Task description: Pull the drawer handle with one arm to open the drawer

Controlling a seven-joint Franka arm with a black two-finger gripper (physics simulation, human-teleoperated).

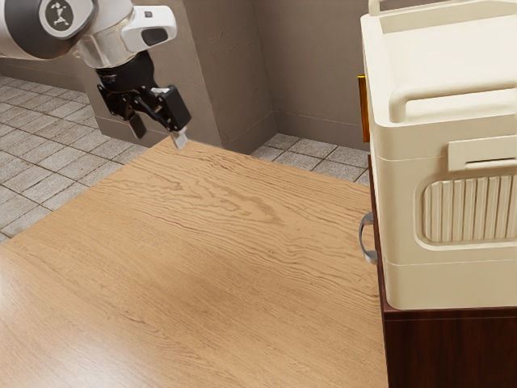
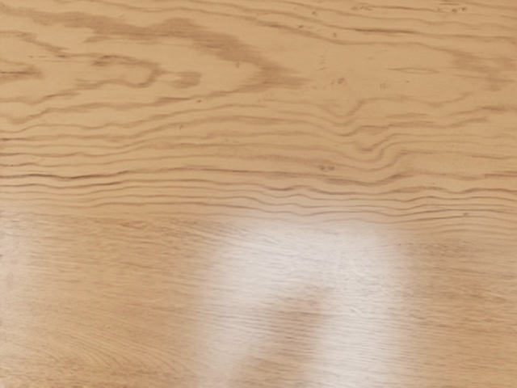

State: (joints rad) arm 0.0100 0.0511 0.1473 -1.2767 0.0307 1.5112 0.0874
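Wooden table, drawer handle, well apart from gripper

- An indoor room, perhaps in a home; the pictures do not settle which kind.
- Behind the gripper, plain grey-brown walls with a jutting corner.
- Beyond and lower than the jaws, a floor of pale grey tiles in staggered rows.
- Below the jaws, a wood-grained table, a glossy patch of light on its surface.
- Well apart from the jaws, across the tabletop, furniture in dark reddish wood with a curved metal handle, bearing a cream ribbed case.
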